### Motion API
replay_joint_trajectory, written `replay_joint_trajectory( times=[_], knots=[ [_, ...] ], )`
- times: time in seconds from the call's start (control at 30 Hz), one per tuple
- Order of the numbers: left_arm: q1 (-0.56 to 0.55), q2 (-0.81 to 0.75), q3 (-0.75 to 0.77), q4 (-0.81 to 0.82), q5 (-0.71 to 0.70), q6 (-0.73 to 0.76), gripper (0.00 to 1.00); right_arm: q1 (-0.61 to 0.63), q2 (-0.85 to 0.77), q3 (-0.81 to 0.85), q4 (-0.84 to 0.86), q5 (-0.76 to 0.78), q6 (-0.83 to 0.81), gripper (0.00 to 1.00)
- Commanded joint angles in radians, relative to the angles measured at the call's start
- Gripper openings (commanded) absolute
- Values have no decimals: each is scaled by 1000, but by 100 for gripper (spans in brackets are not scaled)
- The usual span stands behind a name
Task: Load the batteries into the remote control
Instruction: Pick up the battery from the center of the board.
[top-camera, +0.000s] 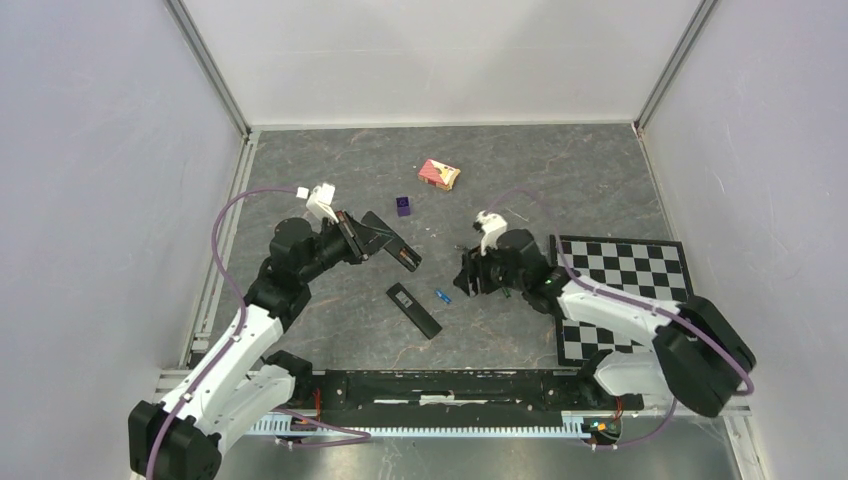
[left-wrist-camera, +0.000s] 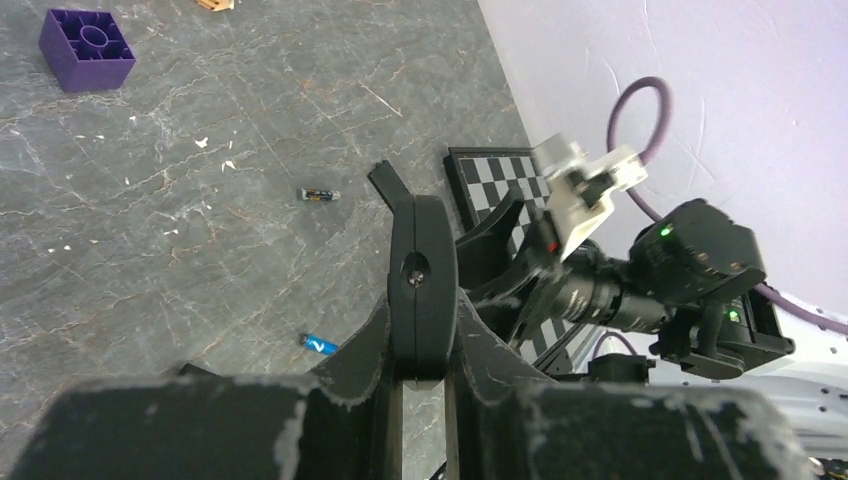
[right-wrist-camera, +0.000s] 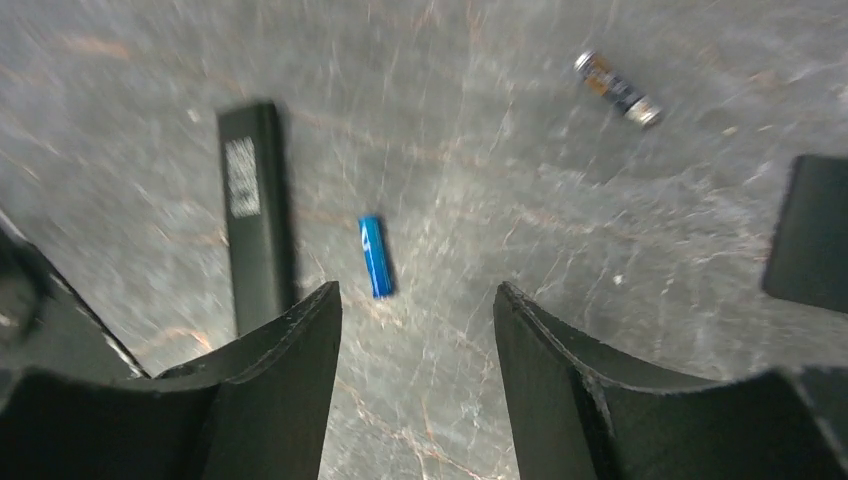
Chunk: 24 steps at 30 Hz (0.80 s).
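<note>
Your right gripper (right-wrist-camera: 415, 292), jaws apart, empty, hangs over the blue battery (right-wrist-camera: 375, 255), lengthwise just ahead beside the remote (right-wrist-camera: 257, 215); your left gripper (top-camera: 354, 234) clamps a black piece (top-camera: 388, 238).

Overhead wide — wrist views close, sharing blue battery (right-wrist-camera: 375, 256).

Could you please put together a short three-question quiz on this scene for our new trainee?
1. True or false: the blue battery is held in the right hand.
2. Which hand grips a black flat piece? A) the left hand B) the right hand
3. Fill in: the dark battery lies loose on the ___.

Key:
1. False. The blue battery lies on the table beside the remote control, and the right hand is open above it.
2. A
3. table
</note>
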Motion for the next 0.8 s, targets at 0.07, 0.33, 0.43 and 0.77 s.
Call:
replay_joint_trajectory(
  times=[0.07,0.33,0.43,0.77],
  knots=[
    [3,-44,37,-43,-18,95,2,130,145,101,-70,110,-231,62],
    [7,-28,59,-87,-52,97,2,242,287,167,-61,203,-324,59],
    [8,-31,66,-95,-52,100,2,258,323,193,-67,218,-346,57],
    [14,-34,70,-109,-57,109,2,272,388,216,-86,224,-362,38]
  ],
)
